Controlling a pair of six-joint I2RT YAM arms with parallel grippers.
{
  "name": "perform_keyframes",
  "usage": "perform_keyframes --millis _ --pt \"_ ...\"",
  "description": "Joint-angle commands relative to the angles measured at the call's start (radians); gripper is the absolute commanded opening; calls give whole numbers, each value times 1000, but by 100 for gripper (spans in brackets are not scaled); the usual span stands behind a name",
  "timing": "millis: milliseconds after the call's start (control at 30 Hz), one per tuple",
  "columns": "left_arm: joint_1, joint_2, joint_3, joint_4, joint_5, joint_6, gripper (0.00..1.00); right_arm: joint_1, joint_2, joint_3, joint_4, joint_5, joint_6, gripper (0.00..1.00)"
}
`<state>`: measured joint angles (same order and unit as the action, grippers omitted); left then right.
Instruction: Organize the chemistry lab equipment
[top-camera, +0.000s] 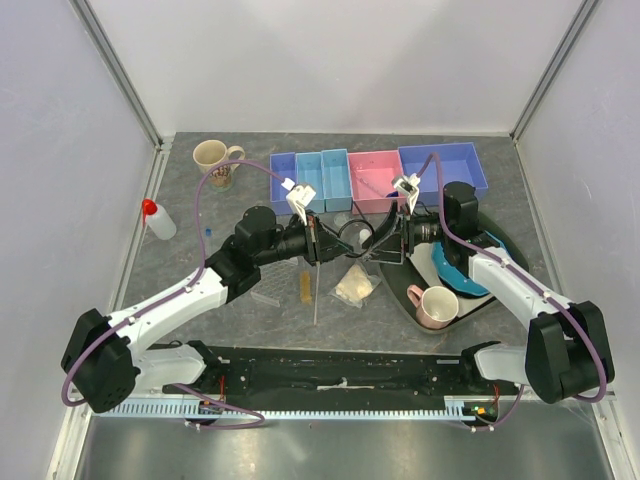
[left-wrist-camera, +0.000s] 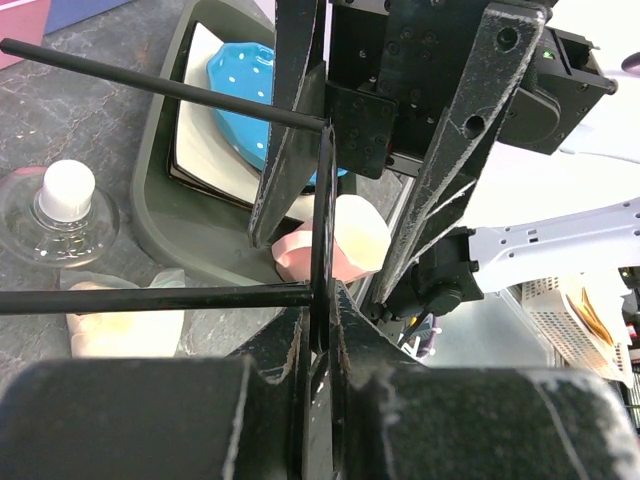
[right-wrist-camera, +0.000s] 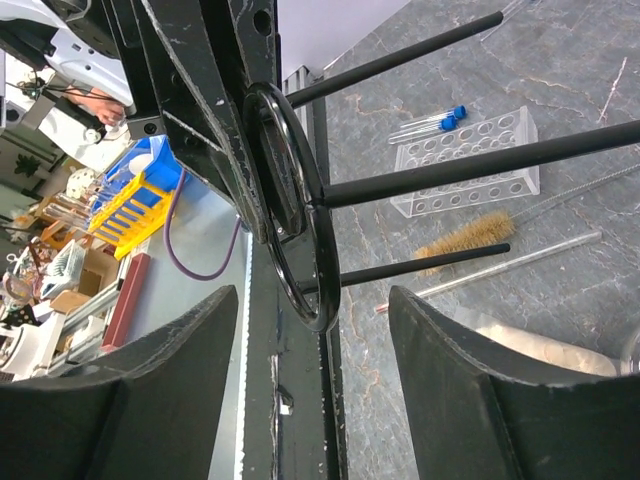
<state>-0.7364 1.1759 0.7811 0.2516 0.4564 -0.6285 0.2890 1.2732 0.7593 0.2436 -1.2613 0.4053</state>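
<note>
The left gripper (left-wrist-camera: 322, 310) pinches the black wire ring (left-wrist-camera: 322, 210) at frame centre, while the right gripper (right-wrist-camera: 315, 295) stands wide open around it.

The wire ring (right-wrist-camera: 322, 200) looks matt black metal (rack (right-wrist-camera: 465, 165): clear glossy plastic).

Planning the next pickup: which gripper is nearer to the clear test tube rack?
Left. The left gripper, shut on the black wire ring, is just beyond the clear test tube rack; the right gripper is farther to its right.
</note>
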Motion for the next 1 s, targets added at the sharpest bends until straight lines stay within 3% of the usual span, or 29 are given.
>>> perform_keyframes --millis 0,267,367,533,700,800,833,900,933,967 --pt "-9 -28 20 117 22 -36 2 1 2 31 49 -52 9 67" --pt "-11 -28 -9 153 37 -60 2 -4 -8 43 48 -69 12 39" --pt "-12 -24 -11 160 45 -65 2 -10 -12 46 48 -67 13 38" --pt "-17 -22 -16 169 51 -68 2 -24 -6 58 48 -76 29 45" --pt "-21 -19 -26 184 53 -77 2 -25 5 60 89 -82 75 43" --pt "-23 -18 -34 196 51 -83 2 -27 3 55 92 -79 75 33" --pt "-24 -18 -37 198 50 -85 2 -27 2 54 95 -79 75 21" --pt "-23 -19 -40 199 42 -92 2 -27 -8 54 99 -79 73 10" --pt "-24 -19 -42 198 39 -96 3 -27 -11 54 100 -78 72 2" --pt "-24 -21 -45 198 36 -103 12 -27 -15 54 100 -75 64 0"
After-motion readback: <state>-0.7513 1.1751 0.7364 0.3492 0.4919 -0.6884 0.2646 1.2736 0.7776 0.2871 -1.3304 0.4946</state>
